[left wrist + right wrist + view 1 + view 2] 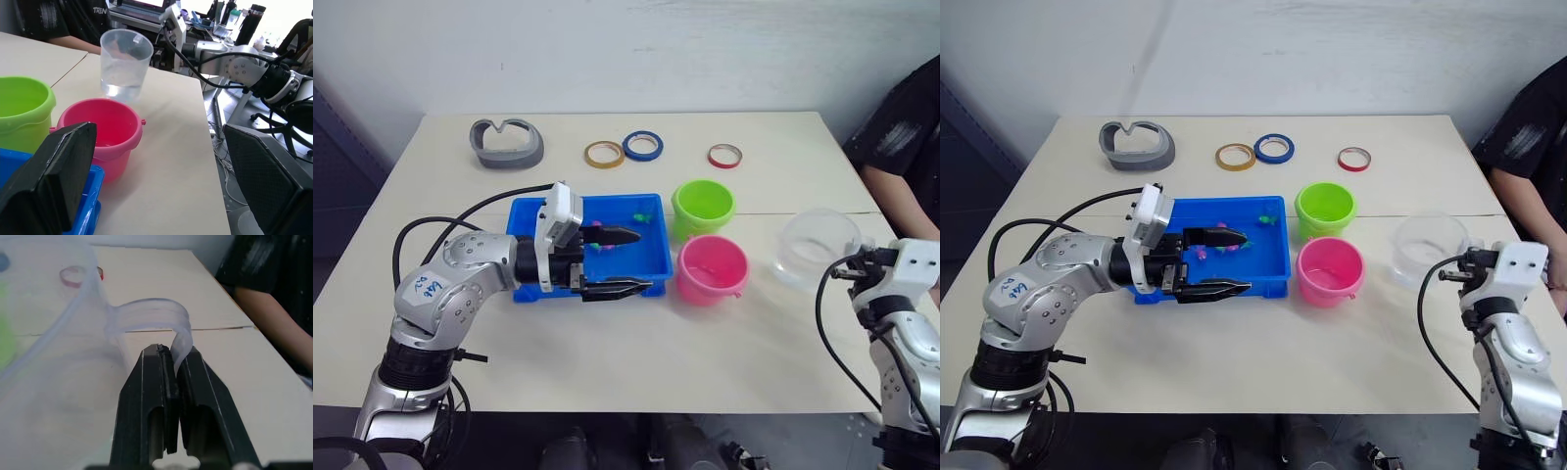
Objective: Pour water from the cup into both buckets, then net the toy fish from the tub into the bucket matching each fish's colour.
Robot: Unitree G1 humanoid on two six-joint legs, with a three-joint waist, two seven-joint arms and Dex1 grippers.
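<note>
The clear cup [817, 247] is held upright over the right of the table with a little water in its bottom. My right gripper [173, 352] is shut on its side handle. The lime green bucket [703, 207] and the pink bucket [712, 269] stand one behind the other just right of the blue tub [523, 211]. Tiny green and pink toy fish [1266, 219] lie in the tub. My left gripper [643, 261] is open over the tub's right half, fingertips pointing at the buckets, with nothing between them.
Yellow [604, 154], blue [642, 146] and red [724, 155] tape rings and a grey curved object [507, 144] lie along the far side. A person in a dark shirt [901, 137] sits at the right edge. Bare tabletop lies along the near edge.
</note>
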